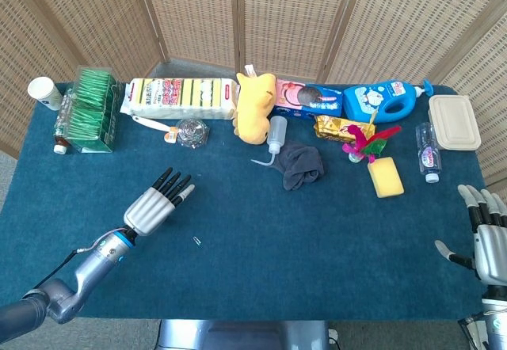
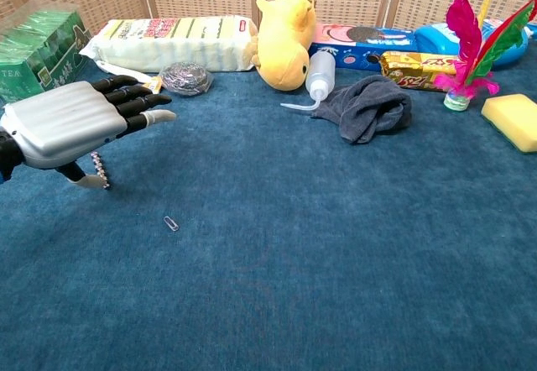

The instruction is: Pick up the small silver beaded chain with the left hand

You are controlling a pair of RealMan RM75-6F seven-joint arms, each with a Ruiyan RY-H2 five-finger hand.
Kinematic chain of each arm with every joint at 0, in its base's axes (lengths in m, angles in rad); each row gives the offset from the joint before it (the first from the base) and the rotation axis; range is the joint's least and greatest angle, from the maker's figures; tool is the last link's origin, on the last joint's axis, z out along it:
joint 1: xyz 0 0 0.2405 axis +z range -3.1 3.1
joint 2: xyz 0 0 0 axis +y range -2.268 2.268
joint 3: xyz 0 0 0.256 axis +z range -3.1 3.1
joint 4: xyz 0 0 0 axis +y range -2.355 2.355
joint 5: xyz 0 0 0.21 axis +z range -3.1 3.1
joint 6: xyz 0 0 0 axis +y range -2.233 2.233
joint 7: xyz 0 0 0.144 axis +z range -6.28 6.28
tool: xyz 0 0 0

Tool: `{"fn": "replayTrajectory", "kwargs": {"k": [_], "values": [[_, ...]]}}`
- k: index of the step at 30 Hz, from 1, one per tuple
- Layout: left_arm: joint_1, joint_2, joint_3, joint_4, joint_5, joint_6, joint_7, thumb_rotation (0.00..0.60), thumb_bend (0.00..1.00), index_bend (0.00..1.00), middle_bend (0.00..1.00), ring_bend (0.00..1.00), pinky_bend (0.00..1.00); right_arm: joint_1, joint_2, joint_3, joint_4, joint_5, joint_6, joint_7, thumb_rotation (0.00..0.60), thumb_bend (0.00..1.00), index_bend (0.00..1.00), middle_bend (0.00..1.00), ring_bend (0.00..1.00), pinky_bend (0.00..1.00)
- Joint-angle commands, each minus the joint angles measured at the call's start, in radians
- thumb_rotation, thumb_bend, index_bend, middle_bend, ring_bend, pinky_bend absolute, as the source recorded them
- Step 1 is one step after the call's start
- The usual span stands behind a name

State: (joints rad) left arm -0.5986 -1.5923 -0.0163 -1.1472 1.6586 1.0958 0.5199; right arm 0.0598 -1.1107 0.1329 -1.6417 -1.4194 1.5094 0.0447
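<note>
My left hand [image 2: 63, 123] hovers flat over the near-left of the blue desk [image 2: 336, 245], fingers [image 2: 134, 102] spread apart, gripping nothing. The small silver beaded chain [image 2: 99, 168] lies on the desk just under my palm, partly hidden, its long axis running near to far. A paperclip [image 2: 171, 223] lies nearer, to the right. My right hand [image 1: 491, 239] waits spread at the desk's right edge.

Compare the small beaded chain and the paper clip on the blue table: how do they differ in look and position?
The beaded chain is a string of small round beads, while the paper clip is one bent wire loop. The chain lies partly hidden under the left robot hand; the paper clip lies in the open, nearer the chest camera and apart from the hand. The chain looks longer than the clip. Both are small, silvery, and lie flat on the blue table.
</note>
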Motion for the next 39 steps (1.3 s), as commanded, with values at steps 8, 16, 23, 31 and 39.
{"fn": "replayTrajectory", "kwargs": {"k": [8, 16, 23, 31, 39], "values": [[-0.003, 0.075, 0.006, -0.100, -0.009, 0.003, 0.017, 0.600, 0.24, 0.01, 0.00, 0.00, 0.00, 0.000, 0.003, 0.000, -0.001, -0.004, 0.001, 0.005, 0.600, 0.17, 0.00, 0.00, 0.00, 0.00], [-0.001, 0.127, 0.055, -0.133, -0.002, -0.030, -0.097, 0.600, 0.31, 0.21, 0.00, 0.00, 0.00, -0.001, 0.000, -0.004, -0.004, -0.010, 0.005, -0.006, 0.600, 0.17, 0.00, 0.00, 0.00, 0.00], [-0.014, 0.128, 0.103, -0.076, 0.056, -0.031, -0.190, 0.600, 0.37, 0.35, 0.00, 0.00, 0.00, 0.002, -0.003, -0.002, -0.001, -0.002, -0.002, -0.013, 0.600, 0.17, 0.00, 0.00, 0.00, 0.00], [-0.019, 0.116, 0.115, -0.010, 0.076, -0.015, -0.261, 0.600, 0.39, 0.36, 0.00, 0.00, 0.00, 0.003, -0.006, -0.004, -0.001, 0.000, -0.007, -0.022, 0.600, 0.17, 0.00, 0.00, 0.00, 0.00], [-0.021, 0.103, 0.107, 0.023, 0.064, -0.014, -0.275, 0.600, 0.43, 0.38, 0.00, 0.00, 0.00, 0.002, -0.003, -0.006, -0.002, 0.000, -0.008, -0.018, 0.600, 0.17, 0.00, 0.00, 0.00, 0.00]]}}
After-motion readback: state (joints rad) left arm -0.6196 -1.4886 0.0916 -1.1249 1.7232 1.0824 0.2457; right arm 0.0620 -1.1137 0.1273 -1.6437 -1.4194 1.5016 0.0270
